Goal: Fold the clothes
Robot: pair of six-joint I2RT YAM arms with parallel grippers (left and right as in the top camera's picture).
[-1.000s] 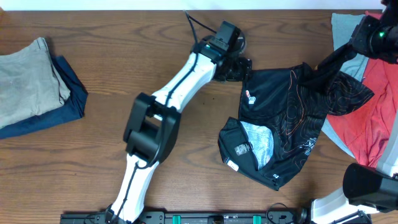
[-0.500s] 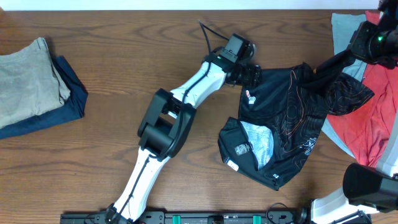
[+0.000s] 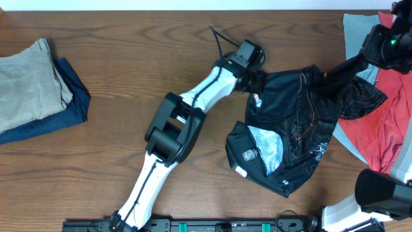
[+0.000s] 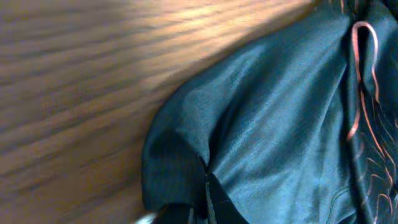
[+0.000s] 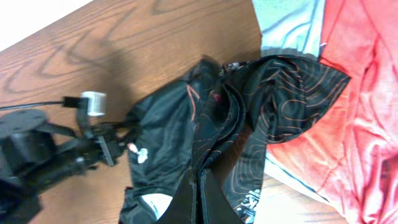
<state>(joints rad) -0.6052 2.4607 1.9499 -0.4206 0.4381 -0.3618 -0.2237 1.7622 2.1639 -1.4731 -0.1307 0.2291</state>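
Note:
The black jersey [image 3: 296, 129], with thin orange contour lines and white logos, lies crumpled on the wooden table right of centre. My left gripper [image 3: 259, 82] is at its upper left edge, shut with a fold of the shiny black cloth [image 4: 280, 112] pinched between the jaws [image 4: 205, 202]. My right gripper [image 3: 366, 53] is shut on the jersey's upper right part and holds that bunch of cloth [image 5: 249, 99] lifted. Its closed jaws [image 5: 199, 196] show at the bottom of the right wrist view.
A folded beige garment [image 3: 29, 80] rests on a folded navy one [image 3: 71, 106] at the far left. A red garment [image 3: 393, 109] and a pale blue-grey one [image 3: 357, 29] lie heaped at the right edge, partly under the jersey. The left arm [image 3: 167, 129] stretches diagonally across the middle.
My left gripper slid right to the jersey's upper left edge and closed on the cloth. The right gripper kept its hold and barely moved.

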